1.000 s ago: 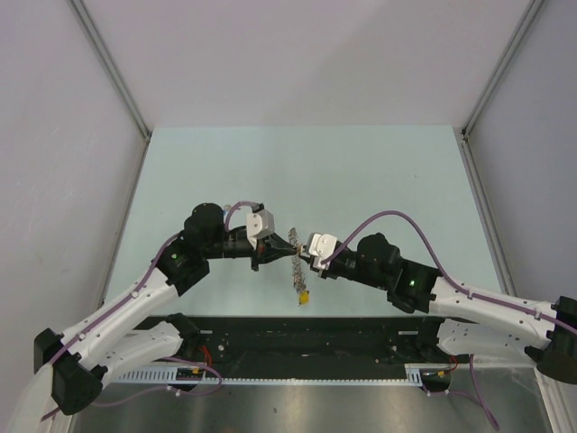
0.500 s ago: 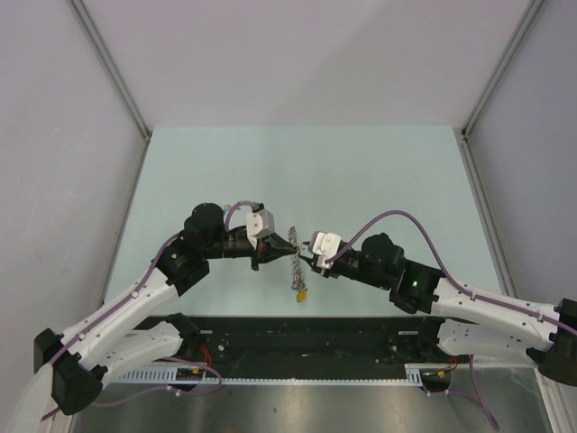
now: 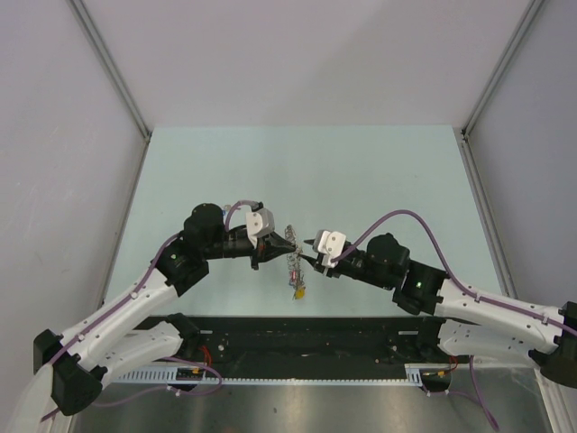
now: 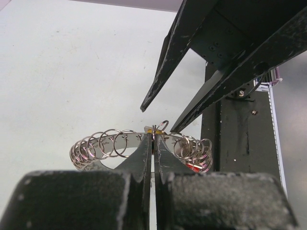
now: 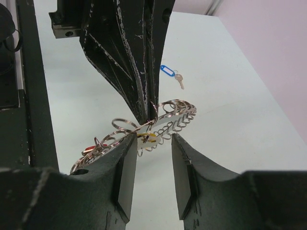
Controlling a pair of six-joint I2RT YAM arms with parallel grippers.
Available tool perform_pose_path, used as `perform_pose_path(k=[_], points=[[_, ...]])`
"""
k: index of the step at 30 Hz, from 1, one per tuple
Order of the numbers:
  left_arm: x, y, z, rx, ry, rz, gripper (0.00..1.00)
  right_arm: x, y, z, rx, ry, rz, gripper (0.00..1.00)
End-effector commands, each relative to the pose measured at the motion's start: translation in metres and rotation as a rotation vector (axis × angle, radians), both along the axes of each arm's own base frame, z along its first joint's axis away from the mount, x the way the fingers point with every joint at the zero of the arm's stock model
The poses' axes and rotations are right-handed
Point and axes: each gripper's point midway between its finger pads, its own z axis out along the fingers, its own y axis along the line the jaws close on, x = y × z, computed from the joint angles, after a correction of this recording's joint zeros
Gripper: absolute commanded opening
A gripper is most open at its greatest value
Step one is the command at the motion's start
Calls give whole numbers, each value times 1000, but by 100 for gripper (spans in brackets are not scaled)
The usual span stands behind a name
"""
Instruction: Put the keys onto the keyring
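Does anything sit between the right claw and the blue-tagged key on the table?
Yes: the keyring, clamped in the shut left claw, hangs just ahead of the open right claw; the blue-tagged key lies on the table beyond them.

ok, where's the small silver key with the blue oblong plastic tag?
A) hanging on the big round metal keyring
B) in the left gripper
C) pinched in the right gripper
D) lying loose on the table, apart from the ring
D: the right wrist view shows the blue-tagged key flat on the table, clear of the keyring that the left gripper clamps; the right gripper is open.
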Motion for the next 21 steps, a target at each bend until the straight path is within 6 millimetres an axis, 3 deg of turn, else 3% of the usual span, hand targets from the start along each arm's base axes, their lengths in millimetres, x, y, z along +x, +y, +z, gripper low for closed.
perform_pose_path(k=[1,21], points=[[1,1,22,-55,-59,11,0,-5,-1,25,80,-20,14,40],[-3,0,21,-58,-49,-10,0,-1,14,18,74,-27,40,26]])
